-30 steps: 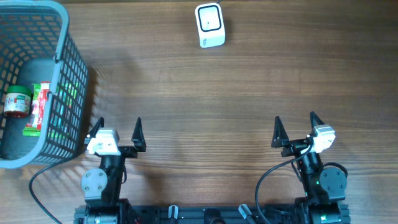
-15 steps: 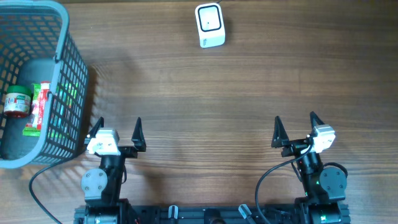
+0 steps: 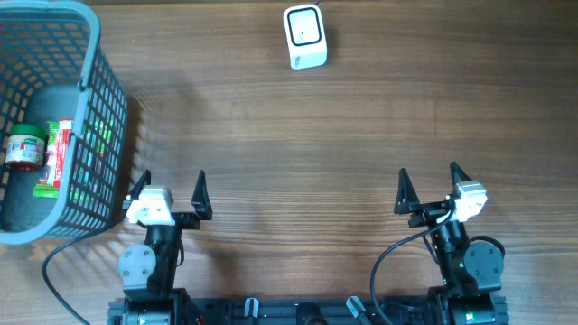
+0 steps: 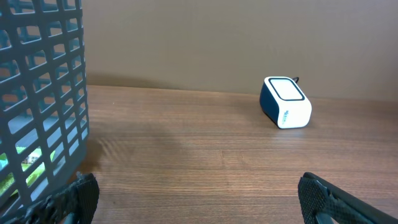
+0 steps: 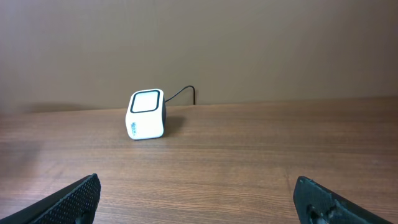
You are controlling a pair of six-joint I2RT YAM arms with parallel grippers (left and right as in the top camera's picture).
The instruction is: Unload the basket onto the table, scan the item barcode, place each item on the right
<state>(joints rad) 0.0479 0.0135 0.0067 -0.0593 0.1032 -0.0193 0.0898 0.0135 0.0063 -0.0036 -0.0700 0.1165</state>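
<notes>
The left hand and right hand are spread, empty, at the table's near edge. In the far-left-corner basket, the jar is likely rigid, light and smooth; grasp across its body.

Items: one white barcode scanner, one grey mesh basket, one wooden table. Basket contents: one jar, one green-and-red packet. Grippers, two: left gripper, right gripper.
</notes>
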